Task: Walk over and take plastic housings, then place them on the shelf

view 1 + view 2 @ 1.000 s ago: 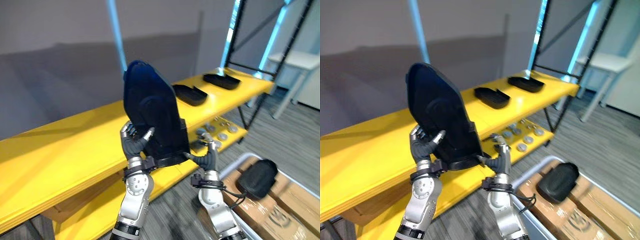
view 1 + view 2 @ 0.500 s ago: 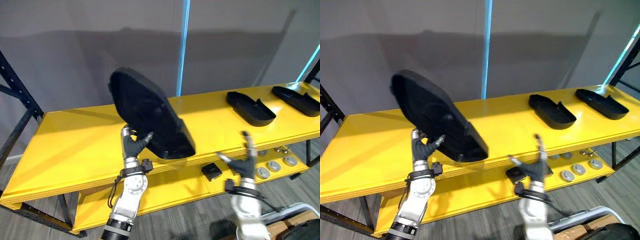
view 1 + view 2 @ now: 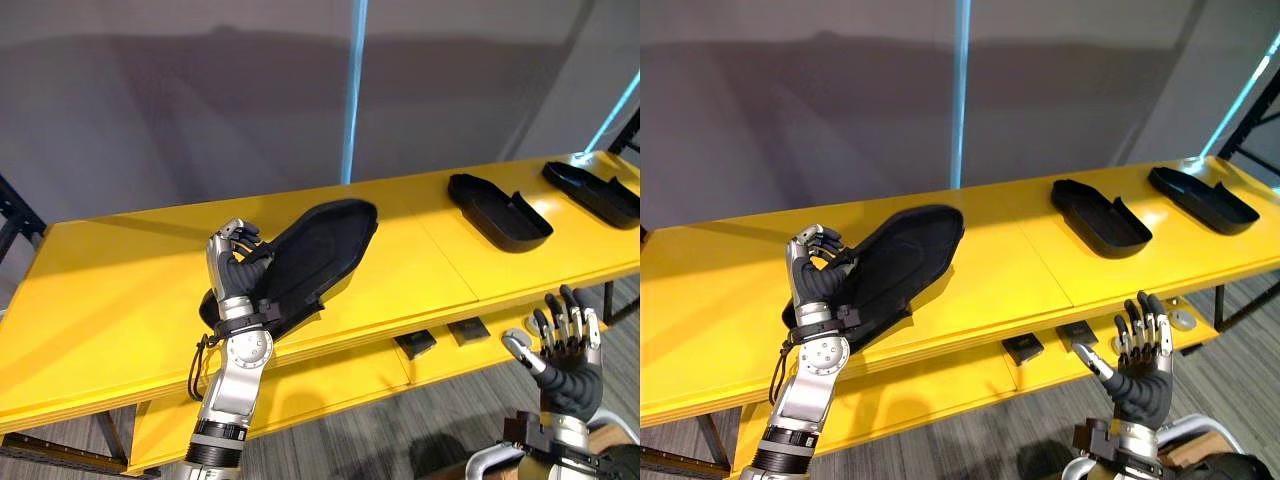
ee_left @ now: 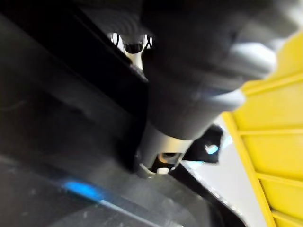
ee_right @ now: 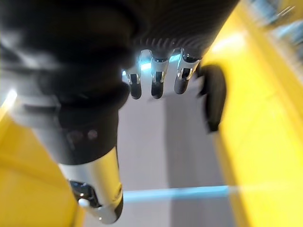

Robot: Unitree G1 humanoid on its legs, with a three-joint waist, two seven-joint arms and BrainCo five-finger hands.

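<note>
While the fingers [image 3: 230, 238] of the left hand [image 3: 237, 283] are clamping round the near end of the black plastic housing [image 3: 318, 250], the placing step is, by my judgement, drawing to its close. The housing is held tilted above the top board of the yellow shelf [image 3: 110, 300], its near end at the front edge and its far end pointing toward the wall. The next move is calling for the housing to be set down, the fingers to loosen and the hand to draw back and down without dragging the housing over the edge. The left forearm is rising steeply from below the shelf front. The right hand [image 3: 566, 350] is hovering low in front of the shelf, fingers straight and slightly apart, holding nothing. A second housing [image 3: 497, 210] and a third housing [image 3: 598, 190] are sitting well apart to the right on the same board.
</note>
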